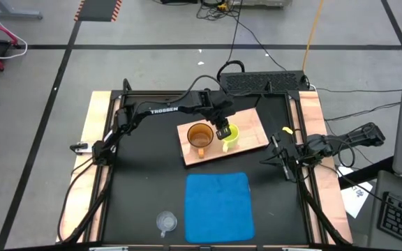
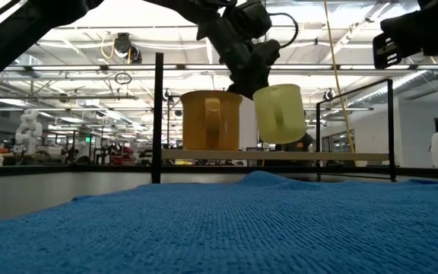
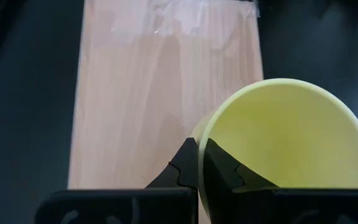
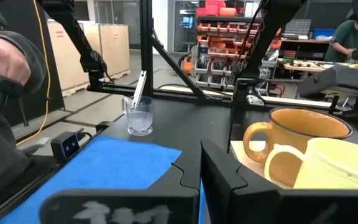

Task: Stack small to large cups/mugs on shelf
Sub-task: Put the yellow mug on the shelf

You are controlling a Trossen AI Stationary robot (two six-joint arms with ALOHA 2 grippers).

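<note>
The amber-brown mug [image 1: 199, 136] stands on its base on the light-wood shelf [image 1: 253, 122]. Right beside it, the yellow mug [image 2: 280, 113] hangs a little above the shelf [image 2: 341, 156], slightly tilted, with my left gripper [image 3: 197, 146] shut on its rim. The small clear cup [image 1: 166, 222] stands on the black table near the front left, also seen as the clear cup [image 4: 140, 118] in the right wrist view. My right gripper [image 4: 190, 163] waits shut and empty at the table's right side. My left gripper pinches the yellow mug's rim wall [image 3: 199, 134], with one finger [image 3: 182, 168] outside the mug and the other finger [image 3: 225, 174] inside it. The fingers come slanting down from above. The mug hangs below them, slightly tilted, its base clear of the shelf and next to the amber mug.
A blue cloth mat [image 1: 218, 206] lies on the table in front of the shelf. Black frame posts [image 2: 158, 114] stand around the table. A black perforated panel [image 1: 264, 80] lies behind the shelf. People work in the room beyond.
</note>
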